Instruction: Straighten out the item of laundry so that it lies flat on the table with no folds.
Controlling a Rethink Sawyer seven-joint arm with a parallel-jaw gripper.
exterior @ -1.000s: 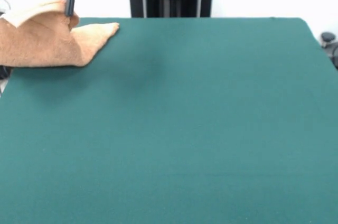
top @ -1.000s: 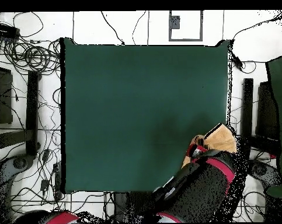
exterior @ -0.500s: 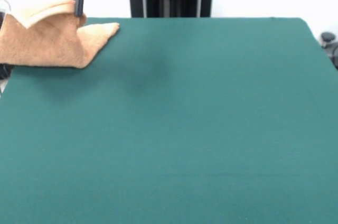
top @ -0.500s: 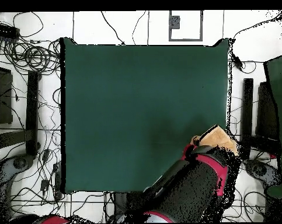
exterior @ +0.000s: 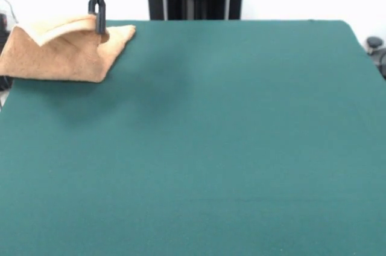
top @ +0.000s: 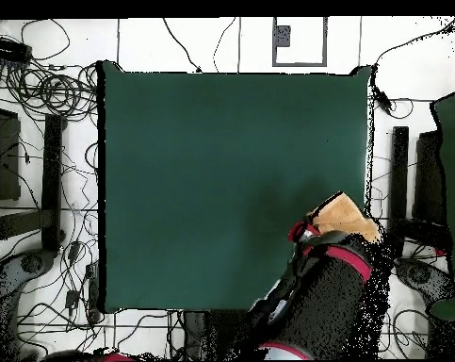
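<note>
Nothing readable is showing anywhere from where I'm standing: no words, numbers, labels or brand marks on the desk (exterior: 241, 147), the towel (exterior: 60, 57), or the red end effector (exterior: 96, 23).

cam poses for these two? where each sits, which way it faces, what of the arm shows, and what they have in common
Front view: sits across the table, low, facing the robot; shows only the red wrist and black tool, shut on a raised edge of the towel near the picture's upper left.
Overhead view: above the table, looking straight down, robot base at the bottom; shows the red-and-black arm reaching up to the towel by the right edge.
Shared: green table, tan towel, the tool; the views are turned half round against each other.
</note>
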